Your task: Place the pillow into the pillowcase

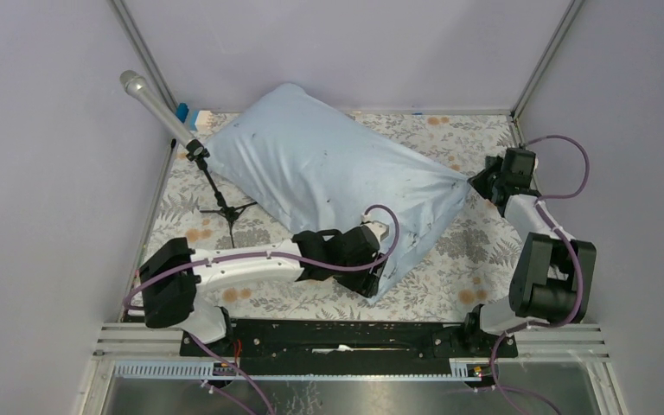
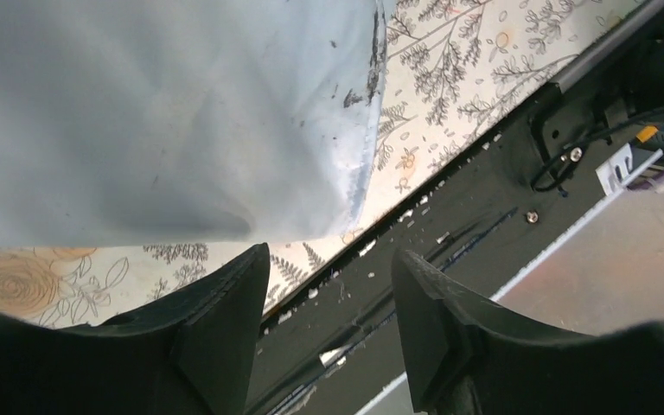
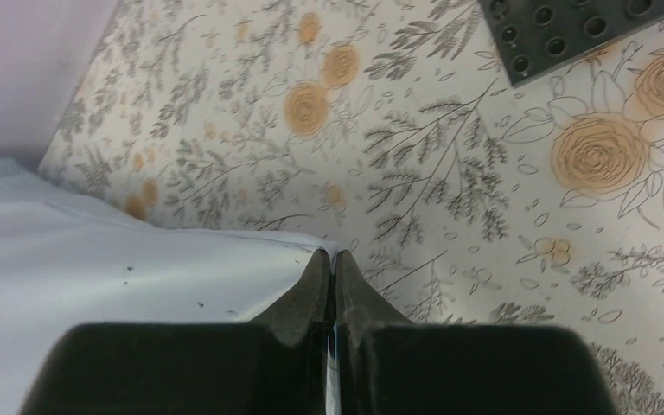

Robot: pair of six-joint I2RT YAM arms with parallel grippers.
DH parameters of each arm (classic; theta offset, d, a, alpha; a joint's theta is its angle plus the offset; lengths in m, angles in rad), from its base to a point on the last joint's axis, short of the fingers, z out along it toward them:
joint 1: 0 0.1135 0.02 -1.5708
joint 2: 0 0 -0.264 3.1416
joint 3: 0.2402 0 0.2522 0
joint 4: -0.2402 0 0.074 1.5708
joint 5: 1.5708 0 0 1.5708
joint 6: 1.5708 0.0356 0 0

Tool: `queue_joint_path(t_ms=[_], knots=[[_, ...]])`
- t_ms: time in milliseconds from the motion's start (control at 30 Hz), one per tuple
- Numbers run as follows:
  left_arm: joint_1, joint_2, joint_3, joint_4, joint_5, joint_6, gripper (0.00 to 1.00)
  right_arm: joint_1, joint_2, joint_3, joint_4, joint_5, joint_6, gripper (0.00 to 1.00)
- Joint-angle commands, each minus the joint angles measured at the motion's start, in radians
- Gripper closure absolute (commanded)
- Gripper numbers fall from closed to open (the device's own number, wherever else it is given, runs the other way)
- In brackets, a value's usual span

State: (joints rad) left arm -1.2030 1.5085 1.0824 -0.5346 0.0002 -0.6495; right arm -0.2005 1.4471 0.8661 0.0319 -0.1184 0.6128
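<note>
The pillowcase (image 1: 328, 173) slants from upper left to lower right in the top view; the right fingers (image 3: 311, 298) clench its right corner, while the left fingers (image 2: 225, 320) are spread and empty beside its lower corner.

The left arm (image 1: 242, 264) lies low, stretched from its base toward the middle, with the wrist angled back toward the near edge. The left tool (image 2: 330, 259) stands parted, its two black fingers (image 2: 225, 320) clearly apart with nothing between them. The right arm (image 1: 553, 277) is folded sharply at the elbow and reaches forward along the right side. The right tool (image 3: 335, 257) is pinched tight on a corner of the pillowcase (image 3: 138, 294).
</note>
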Motion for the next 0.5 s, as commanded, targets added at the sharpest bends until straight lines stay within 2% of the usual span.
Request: queue_joint_path(t_ms=[0, 233, 267, 300, 433, 467], knots=[[-0.022, 0.057, 0.010, 0.083, -0.058, 0.004, 0.41, -0.047, 0.107, 0.071, -0.024, 0.057, -0.034, 1.00], [-0.049, 0.108, 0.066, 0.111, -0.046, 0.011, 0.40, -0.090, 0.262, 0.193, -0.072, 0.008, -0.029, 1.00], [-0.051, 0.096, 0.078, 0.103, -0.052, 0.011, 0.34, -0.092, 0.273, 0.217, -0.090, 0.009, -0.033, 0.93], [-0.053, 0.080, 0.092, 0.093, -0.057, 0.010, 0.29, -0.092, 0.272, 0.233, -0.108, 0.012, -0.038, 0.82], [-0.052, -0.011, 0.136, 0.051, -0.097, 0.020, 0.26, -0.093, 0.206, 0.282, -0.177, 0.018, -0.057, 0.44], [-0.052, -0.034, 0.151, 0.037, -0.106, 0.026, 0.19, -0.093, 0.181, 0.301, -0.201, 0.013, -0.066, 0.09]])
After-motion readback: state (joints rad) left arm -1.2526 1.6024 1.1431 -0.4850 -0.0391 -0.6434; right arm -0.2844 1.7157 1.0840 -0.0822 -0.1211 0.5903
